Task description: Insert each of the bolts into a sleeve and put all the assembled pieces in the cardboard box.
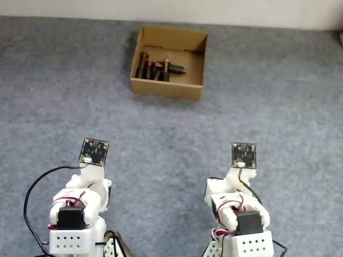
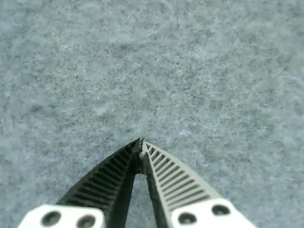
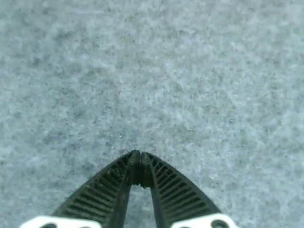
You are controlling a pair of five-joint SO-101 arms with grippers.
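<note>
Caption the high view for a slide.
Dark pieces lie in the cardboard box on the grey table; both arms sit folded at the near edge.

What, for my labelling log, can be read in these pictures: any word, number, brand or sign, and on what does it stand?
No text is readable.
Cardboard box: its visible walls show no print.
Camera boards on the arms: any marking is too small to read.
Grey carpet: no print.
</note>
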